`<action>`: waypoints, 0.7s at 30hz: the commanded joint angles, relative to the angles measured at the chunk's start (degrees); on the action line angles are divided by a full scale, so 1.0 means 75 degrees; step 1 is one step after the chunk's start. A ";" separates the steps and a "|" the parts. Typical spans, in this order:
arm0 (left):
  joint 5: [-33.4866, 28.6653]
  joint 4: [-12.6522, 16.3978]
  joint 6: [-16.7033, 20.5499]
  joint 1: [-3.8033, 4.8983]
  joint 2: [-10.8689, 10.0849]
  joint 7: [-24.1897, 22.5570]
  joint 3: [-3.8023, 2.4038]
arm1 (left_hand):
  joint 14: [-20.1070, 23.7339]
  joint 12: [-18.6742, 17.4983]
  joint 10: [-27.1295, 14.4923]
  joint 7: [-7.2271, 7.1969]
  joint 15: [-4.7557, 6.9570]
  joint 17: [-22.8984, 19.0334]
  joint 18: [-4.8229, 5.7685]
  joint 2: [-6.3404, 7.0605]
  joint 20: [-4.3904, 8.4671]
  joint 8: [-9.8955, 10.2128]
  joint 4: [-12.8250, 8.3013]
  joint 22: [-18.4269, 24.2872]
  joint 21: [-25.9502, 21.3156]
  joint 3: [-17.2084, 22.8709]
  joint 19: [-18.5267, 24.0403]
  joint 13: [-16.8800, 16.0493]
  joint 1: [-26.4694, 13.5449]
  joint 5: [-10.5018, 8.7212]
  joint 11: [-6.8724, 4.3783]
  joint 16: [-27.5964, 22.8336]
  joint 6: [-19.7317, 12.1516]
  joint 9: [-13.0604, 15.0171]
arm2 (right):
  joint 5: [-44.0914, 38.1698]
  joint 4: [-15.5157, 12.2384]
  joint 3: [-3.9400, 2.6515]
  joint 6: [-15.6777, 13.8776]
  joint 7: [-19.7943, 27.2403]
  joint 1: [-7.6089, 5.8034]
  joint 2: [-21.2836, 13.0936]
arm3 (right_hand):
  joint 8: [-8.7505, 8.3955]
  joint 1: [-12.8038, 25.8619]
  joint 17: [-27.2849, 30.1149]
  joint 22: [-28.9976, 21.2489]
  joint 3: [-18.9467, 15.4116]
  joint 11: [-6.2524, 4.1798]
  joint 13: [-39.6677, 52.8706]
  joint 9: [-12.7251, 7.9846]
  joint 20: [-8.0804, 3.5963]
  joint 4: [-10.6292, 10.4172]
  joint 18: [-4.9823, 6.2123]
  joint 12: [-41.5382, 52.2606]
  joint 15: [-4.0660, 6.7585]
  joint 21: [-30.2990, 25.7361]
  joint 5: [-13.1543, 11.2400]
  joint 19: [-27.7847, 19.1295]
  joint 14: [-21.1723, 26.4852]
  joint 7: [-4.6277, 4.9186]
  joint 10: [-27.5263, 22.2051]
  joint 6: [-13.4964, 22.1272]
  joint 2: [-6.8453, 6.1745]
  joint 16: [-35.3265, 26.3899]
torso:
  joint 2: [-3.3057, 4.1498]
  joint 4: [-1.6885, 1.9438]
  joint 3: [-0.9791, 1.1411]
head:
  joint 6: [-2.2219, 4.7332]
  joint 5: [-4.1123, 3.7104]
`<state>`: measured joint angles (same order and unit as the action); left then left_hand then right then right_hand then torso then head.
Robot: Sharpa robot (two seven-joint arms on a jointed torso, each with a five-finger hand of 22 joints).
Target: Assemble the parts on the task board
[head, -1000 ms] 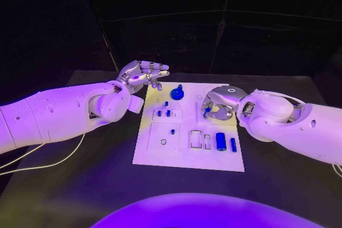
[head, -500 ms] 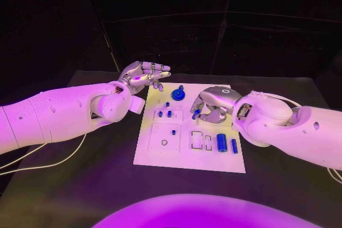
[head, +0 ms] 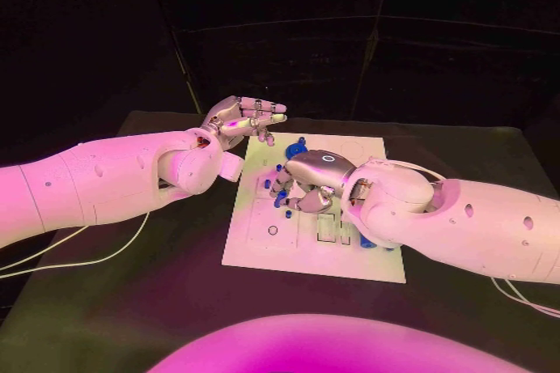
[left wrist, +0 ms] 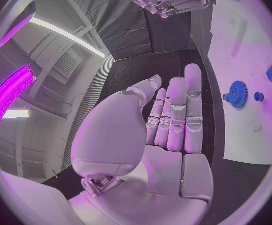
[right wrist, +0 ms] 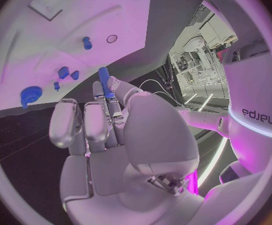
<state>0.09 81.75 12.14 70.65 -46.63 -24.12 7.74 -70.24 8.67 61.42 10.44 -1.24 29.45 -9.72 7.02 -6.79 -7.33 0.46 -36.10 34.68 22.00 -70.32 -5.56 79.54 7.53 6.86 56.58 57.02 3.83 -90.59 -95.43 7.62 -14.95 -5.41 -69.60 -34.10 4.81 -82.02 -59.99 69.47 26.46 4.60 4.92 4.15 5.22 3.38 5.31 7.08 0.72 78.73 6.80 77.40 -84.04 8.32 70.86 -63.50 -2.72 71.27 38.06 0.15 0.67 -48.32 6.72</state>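
Robotics laboratory. Evidence: black table point(head: 140, 308) enclosed by dark curtain panels point(head: 280, 57) at twelve o'clock; white task board point(head: 350, 264) centred; ceiling strip light point(left wrist: 67, 35); cluttered equipment racks point(right wrist: 195, 60).

Black table point(head: 140, 308) w/ white task board point(head: 309, 260) at centre.
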 commanded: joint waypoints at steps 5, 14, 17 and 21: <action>-0.0020 -0.0043 -0.0071 0.0012 0.0050 -0.0079 -0.0007 | 0.0005 0.0045 0.0001 -0.0010 0.0000 -0.0028 -0.0103 -0.0074 0.0007 -0.0012 -0.0013 -0.0001 -0.0017 -0.0022 -0.0016 0.0005 0.0002 0.0009 -0.0049 -0.0060 -0.0015 0.0008 | -0.0205 0.0214 0.0136 0.0051 0.0344 0.0197 0.0334 | -0.0024 -0.0006 0.0008 -0.0002 0.0055 -0.0060 0.0008 -0.0009 0.0037 -0.0006 -0.0091 -0.0044 -0.0016 0.0025 0.0036 -0.0013 -0.0138 0.0045 0.0102 0.0012 -0.0061 0.0044 | -0.0001 -0.0014 0.0007 | -0.0054 0.0112; -0.0020 -0.0069 -0.0076 0.0012 0.0078 -0.0079 -0.0007 | 0.0005 0.0045 0.0001 -0.0010 0.0000 -0.0028 -0.0103 -0.0074 0.0007 -0.0012 -0.0013 -0.0001 -0.0017 -0.0022 -0.0016 0.0005 0.0002 0.0009 -0.0049 -0.0060 -0.0015 0.0008 | -0.0401 0.0502 0.0321 0.0441 0.0283 0.0301 0.0571 | -0.0037 0.0009 0.0012 -0.0012 0.0071 -0.0052 0.0011 -0.0012 0.0042 0.0007 -0.0088 -0.0063 -0.0022 0.0021 0.0040 -0.0025 -0.0136 0.0054 0.0093 0.0023 -0.0076 0.0044 | -0.0001 -0.0005 0.0005 | -0.0115 0.0158; -0.0020 -0.0075 -0.0076 0.0012 0.0082 -0.0076 -0.0007 | 0.0005 0.0045 0.0001 -0.0010 0.0000 -0.0028 -0.0103 -0.0074 0.0007 -0.0012 -0.0013 -0.0001 -0.0017 -0.0022 -0.0016 0.0005 0.0002 0.0009 -0.0049 -0.0060 -0.0015 0.0008 | -0.0445 0.0566 0.0338 0.0521 0.0257 0.0320 0.0604 | -0.0039 0.0016 0.0009 -0.0013 0.0072 -0.0050 0.0011 -0.0013 0.0044 0.0008 -0.0088 -0.0067 -0.0024 0.0020 0.0040 -0.0026 -0.0136 0.0056 0.0092 0.0025 -0.0081 0.0047 | -0.0009 -0.0011 0.0006 | -0.0131 0.0170; -0.0020 -0.0076 -0.0077 0.0013 0.0084 -0.0073 -0.0007 | 0.0005 0.0045 0.0001 -0.0010 0.0000 -0.0028 -0.0103 -0.0074 0.0007 -0.0012 -0.0013 -0.0001 -0.0017 -0.0022 -0.0016 0.0005 0.0002 0.0009 -0.0049 -0.0060 -0.0015 0.0008 | -0.0475 0.0631 0.0348 0.0635 0.0231 0.0339 0.0653 | -0.0039 0.0016 0.0009 -0.0013 0.0072 -0.0050 0.0011 -0.0013 0.0044 0.0008 -0.0088 -0.0067 -0.0024 0.0020 0.0040 -0.0026 -0.0136 0.0056 0.0092 0.0025 -0.0081 0.0047 | -0.0006 -0.0012 -0.0002 | -0.0146 0.0171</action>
<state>0.09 81.15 12.13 70.66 -46.06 -24.15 7.74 -70.24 8.67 61.42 10.44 -1.24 29.28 -9.71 7.02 -6.79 -7.33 0.46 -36.10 34.68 22.00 -70.32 -5.56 79.54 7.53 6.86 56.32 57.02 3.84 -93.09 -90.72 10.24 -12.02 -3.75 -67.01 -29.31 4.75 -81.63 -60.00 69.46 26.78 4.60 4.92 4.15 5.22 3.39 5.32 6.79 0.72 78.72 6.80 77.39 -84.04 8.41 70.86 -63.18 -3.10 71.27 38.02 0.05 0.70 -49.37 8.00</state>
